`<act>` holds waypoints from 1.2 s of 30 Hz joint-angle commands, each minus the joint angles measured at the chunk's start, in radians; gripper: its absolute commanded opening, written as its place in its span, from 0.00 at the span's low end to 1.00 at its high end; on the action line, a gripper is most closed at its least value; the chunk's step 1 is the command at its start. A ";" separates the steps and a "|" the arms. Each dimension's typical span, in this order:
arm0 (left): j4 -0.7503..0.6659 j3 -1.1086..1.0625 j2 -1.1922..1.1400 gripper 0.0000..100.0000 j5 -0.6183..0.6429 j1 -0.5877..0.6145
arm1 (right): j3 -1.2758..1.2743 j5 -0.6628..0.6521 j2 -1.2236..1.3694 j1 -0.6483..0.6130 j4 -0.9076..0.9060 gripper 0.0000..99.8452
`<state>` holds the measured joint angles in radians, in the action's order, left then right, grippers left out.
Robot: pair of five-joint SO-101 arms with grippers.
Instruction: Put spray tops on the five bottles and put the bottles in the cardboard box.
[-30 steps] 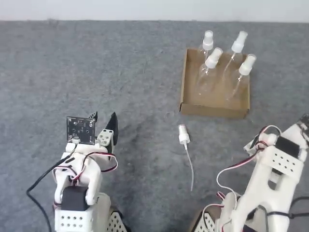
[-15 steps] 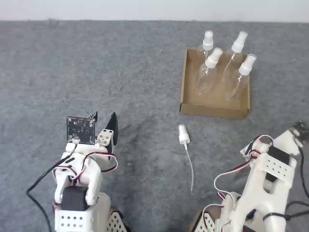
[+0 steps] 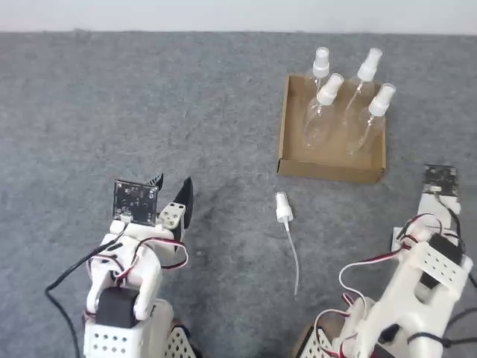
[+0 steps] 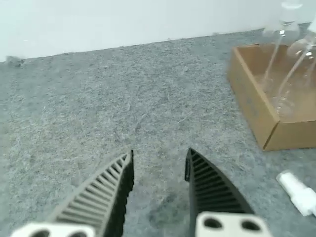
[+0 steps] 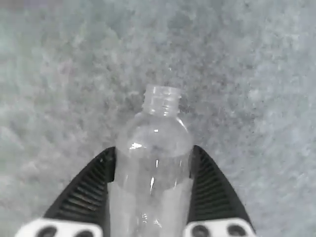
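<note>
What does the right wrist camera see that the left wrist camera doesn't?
Right wrist view: the right gripper closed around a clear bottle with a bare, open neck.

Left wrist view: the open left gripper holding nothing, the cardboard box with other bottles inside, and a loose spray top lying beside the box.

Both: the grey felt mat underneath.

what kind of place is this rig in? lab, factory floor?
Probably a lab or hobby test bench, not a factory: grey felt work surface, plain white wall behind, and a cardboard box of spray bottles.
</note>
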<state>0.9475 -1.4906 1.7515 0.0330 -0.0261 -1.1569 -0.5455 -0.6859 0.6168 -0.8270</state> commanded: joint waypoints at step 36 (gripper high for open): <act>-0.046 1.066 -1.860 0.22 0.422 -0.545 | 0.542 -0.293 0.539 0.205 -0.045 0.01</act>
<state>0.9244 -0.5209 -0.0483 0.3813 -0.5692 -0.6797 -0.8508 -0.1366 0.8178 -0.8700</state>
